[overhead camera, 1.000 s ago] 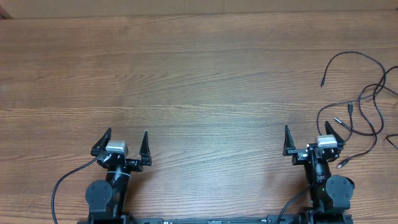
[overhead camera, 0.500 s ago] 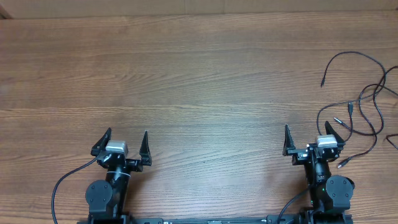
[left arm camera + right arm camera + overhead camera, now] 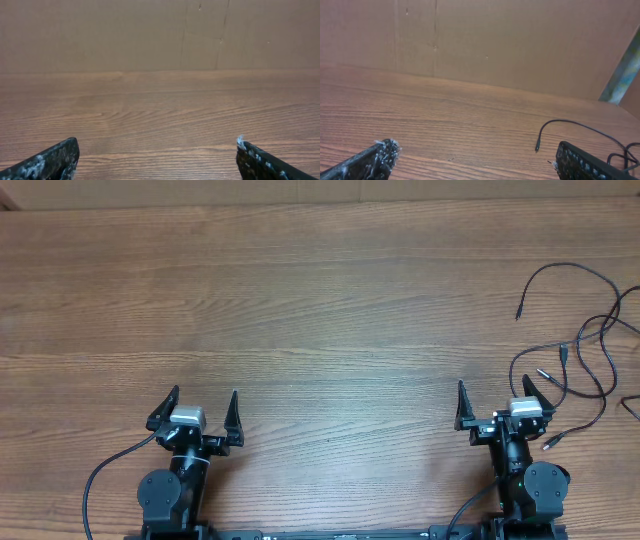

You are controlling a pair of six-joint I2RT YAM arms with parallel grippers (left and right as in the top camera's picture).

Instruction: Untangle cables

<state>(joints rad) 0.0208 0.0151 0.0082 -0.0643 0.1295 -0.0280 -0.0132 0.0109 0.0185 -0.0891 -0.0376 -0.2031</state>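
Thin black cables lie in loose crossing loops at the table's right edge in the overhead view, with small plug tips pointing several ways. One strand with a plug tip shows in the right wrist view, just left of the right finger. My right gripper stands open near the front edge, just left of the cables, touching none. At the front left my left gripper is open too, far from the cables, with only bare wood between its fingers.
The wooden table stretches wide between and beyond the arms. A brown cardboard wall stands along its far edge. A thick black arm wire loops at the front left, beside the left arm's base.
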